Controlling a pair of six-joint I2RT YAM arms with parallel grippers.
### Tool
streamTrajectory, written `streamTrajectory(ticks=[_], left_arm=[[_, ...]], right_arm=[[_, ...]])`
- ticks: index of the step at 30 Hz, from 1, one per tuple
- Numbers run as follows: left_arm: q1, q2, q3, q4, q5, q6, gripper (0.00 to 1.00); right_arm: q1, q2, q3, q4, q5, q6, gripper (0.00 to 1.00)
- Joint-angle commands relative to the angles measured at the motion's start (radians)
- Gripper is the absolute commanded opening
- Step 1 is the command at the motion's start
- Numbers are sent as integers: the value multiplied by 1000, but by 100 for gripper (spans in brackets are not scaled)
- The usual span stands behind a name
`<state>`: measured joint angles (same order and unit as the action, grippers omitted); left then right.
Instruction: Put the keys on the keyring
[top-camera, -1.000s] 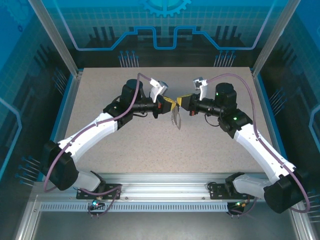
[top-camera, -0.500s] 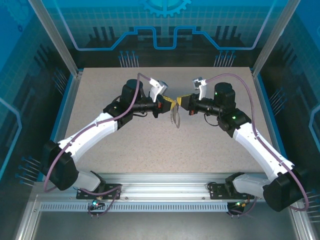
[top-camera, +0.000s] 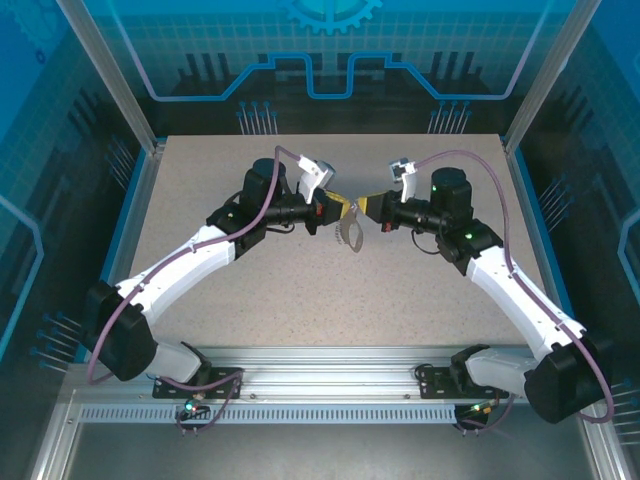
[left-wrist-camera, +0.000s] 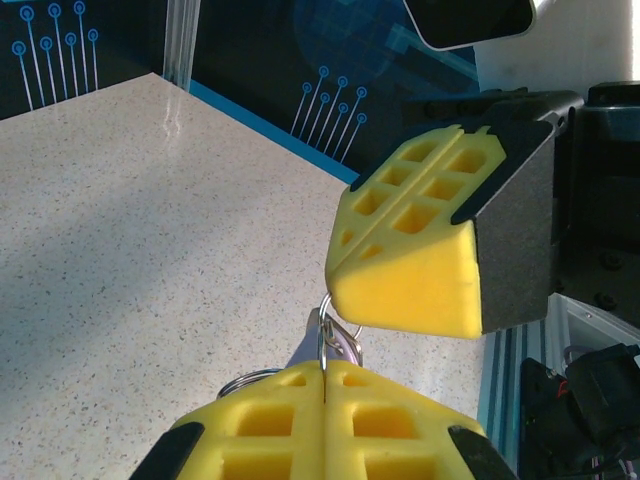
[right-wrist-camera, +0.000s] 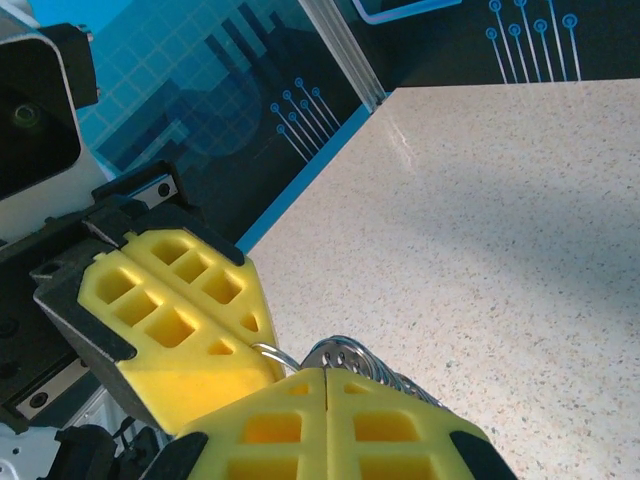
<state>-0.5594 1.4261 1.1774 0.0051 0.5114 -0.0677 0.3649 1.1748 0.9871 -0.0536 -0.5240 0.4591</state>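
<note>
Both grippers meet tip to tip above the middle of the table. My left gripper is shut on a thin silvery wire keyring. A small pale lilac-silver key hangs against the ring just past the fingertips. My right gripper is shut on the key's round head, which has small holes. The keyring runs from there into the left gripper's yellow fingers. The right gripper's fingers sit right over the ring. A metal piece dangles below the grippers.
The speckled table lies below both arms. A second wire ring peeks out beside the left fingers. Blue walls and aluminium posts enclose the table, and a rail runs along its near edge.
Almost nothing: the right wrist has shifted slightly and the dangling metal piece has swung a little. Both grippers stay shut, tip to tip.
</note>
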Motion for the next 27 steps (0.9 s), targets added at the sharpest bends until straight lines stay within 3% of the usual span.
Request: streamTrajectory(ticks=[1, 14, 25, 27], left_arm=[[-6, -38, 10, 53, 7, 26, 0], [-6, -44, 10, 54, -2, 39, 0], [-7, -45, -15, 137, -10, -10, 0], [-5, -47, -32, 174, -18, -29, 0]], right_arm=[[-17, -10, -14, -15, -6, 3, 0], [-47, -127, -10, -101, -13, -28, 0], [-54, -83, -40, -39, -34, 12, 0], [-61, -75, -49, -11, -38, 32, 9]])
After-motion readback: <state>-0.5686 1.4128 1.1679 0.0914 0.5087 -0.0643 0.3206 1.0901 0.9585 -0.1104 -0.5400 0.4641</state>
